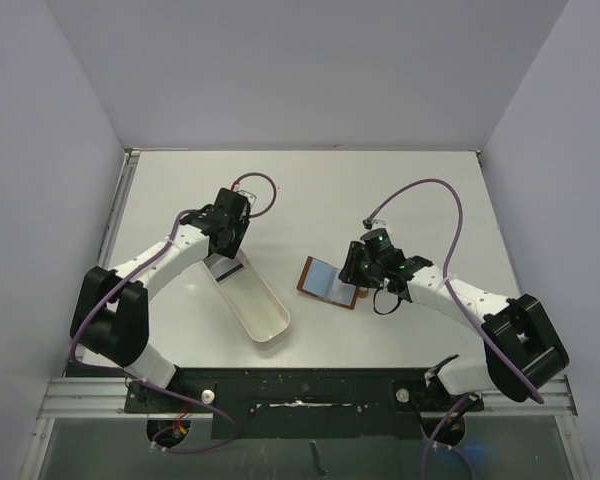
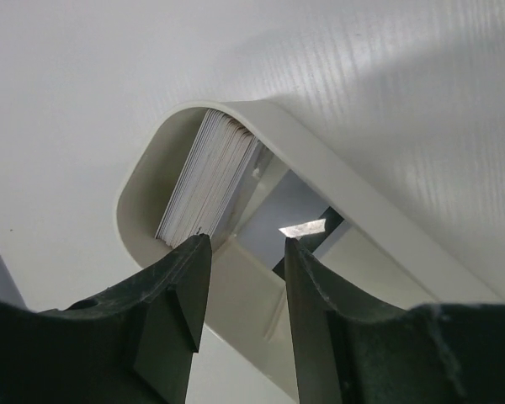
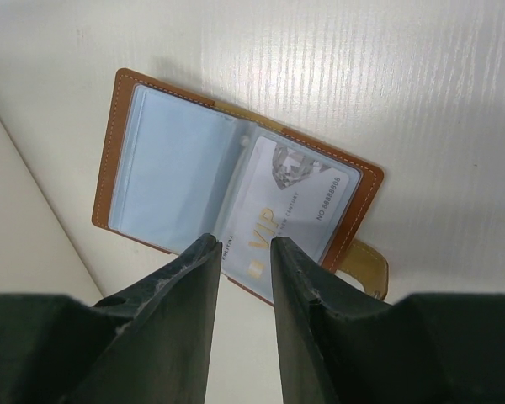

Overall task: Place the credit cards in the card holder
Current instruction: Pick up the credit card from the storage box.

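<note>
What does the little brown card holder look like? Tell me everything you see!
The card holder lies open and flat on the white table. Its cover looks like brown leather with pale stitching and a tab at one side. Inside are clear plastic sleeves: one looks empty, the other holds a silvery card marked VIP. The right gripper hangs open over its near edge.

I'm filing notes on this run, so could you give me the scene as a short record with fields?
tray: long, white, holding a stack of cards on edge at one end
card holder: brown, lying open
VIP card: pale, in one clear pocket of the holder
left gripper: open, above the stack
right gripper: open, above the holder's edge
</note>
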You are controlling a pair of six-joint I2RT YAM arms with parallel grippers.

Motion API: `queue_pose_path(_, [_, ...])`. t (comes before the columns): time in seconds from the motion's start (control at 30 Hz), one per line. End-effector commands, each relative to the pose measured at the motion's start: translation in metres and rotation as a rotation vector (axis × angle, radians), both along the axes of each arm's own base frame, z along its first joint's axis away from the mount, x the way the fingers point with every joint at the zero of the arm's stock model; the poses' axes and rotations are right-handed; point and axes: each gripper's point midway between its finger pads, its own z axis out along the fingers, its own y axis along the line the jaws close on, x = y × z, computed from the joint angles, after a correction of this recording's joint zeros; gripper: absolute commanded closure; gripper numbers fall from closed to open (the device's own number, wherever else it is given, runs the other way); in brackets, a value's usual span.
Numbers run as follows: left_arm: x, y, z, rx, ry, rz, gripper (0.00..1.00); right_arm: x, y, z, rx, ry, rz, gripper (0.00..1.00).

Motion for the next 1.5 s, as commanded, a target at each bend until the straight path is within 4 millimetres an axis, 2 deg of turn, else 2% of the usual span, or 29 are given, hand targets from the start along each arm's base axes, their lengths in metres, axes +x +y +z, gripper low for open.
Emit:
queue_pose_path(0.0, [0.021,0.01,0.011,0.065,-0.091,0.015,0.6,0.017,0.015,0.024,0.046,-0.086,0.026,0.68])
queue_pose_path(0.1, [0.022,0.018,0.003,0.118,-0.078,0.04,0.6,0.016,0.015,0.025,0.052,-0.092,0.028,0.68])
queue_pose_path(0.57, [0.029,0.028,-0.012,0.218,-0.044,0.056,0.61,0.013,0.009,0.028,0.06,-0.117,0.033,0.69])
queue_pose_path(0.83, [0.033,0.031,-0.011,0.257,-0.057,0.073,0.66,0.013,0.005,0.031,0.073,-0.126,0.018,0.69])
queue_pose_path(0.93, [0.033,0.032,-0.01,0.29,-0.061,0.075,0.71,0.013,0.005,0.03,0.076,-0.121,0.019,0.69])
queue_pose_path(1.47, [0.031,0.023,-0.002,0.305,-0.06,0.055,0.83,0.012,0.0,0.033,0.069,-0.136,0.002,0.69])
